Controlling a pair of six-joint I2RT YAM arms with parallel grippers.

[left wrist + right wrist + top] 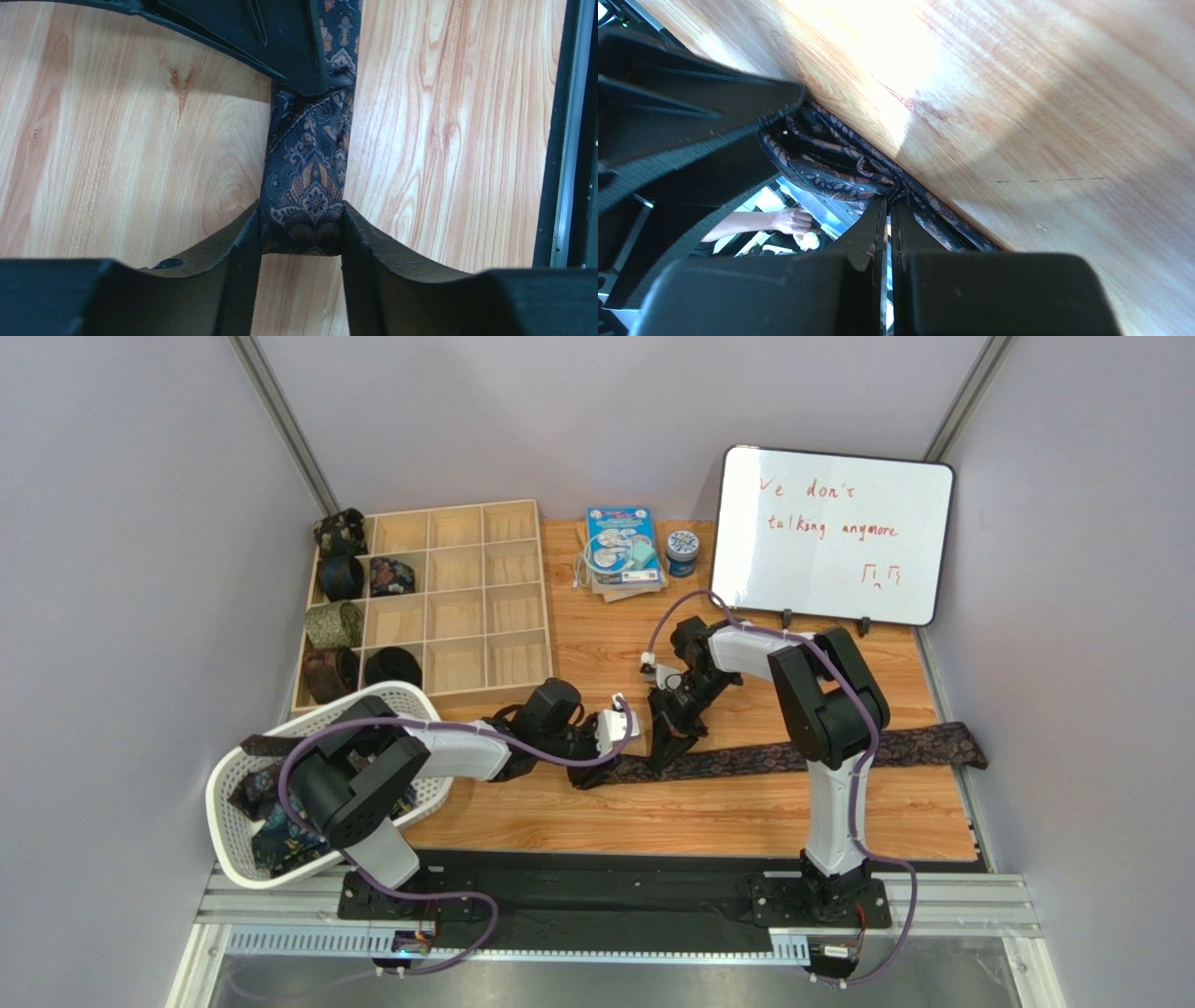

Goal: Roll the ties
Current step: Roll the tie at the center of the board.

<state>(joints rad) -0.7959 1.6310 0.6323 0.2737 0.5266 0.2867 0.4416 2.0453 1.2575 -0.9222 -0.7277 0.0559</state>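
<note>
Left gripper (300, 234) closes on the folded end of the paisley tie (309, 175) while right gripper (887, 217), fingers together, pins it at 3 o'clock, seemingly for rolling.

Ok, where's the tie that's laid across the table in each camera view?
Top external: the tie runs across the wooden tabletop, centre to right edge.
Left wrist: tie at centre, between the left gripper's fingers.
Right wrist: tie bunched left of centre, at the right gripper.
Shared landmark: the wooden tabletop.
</note>
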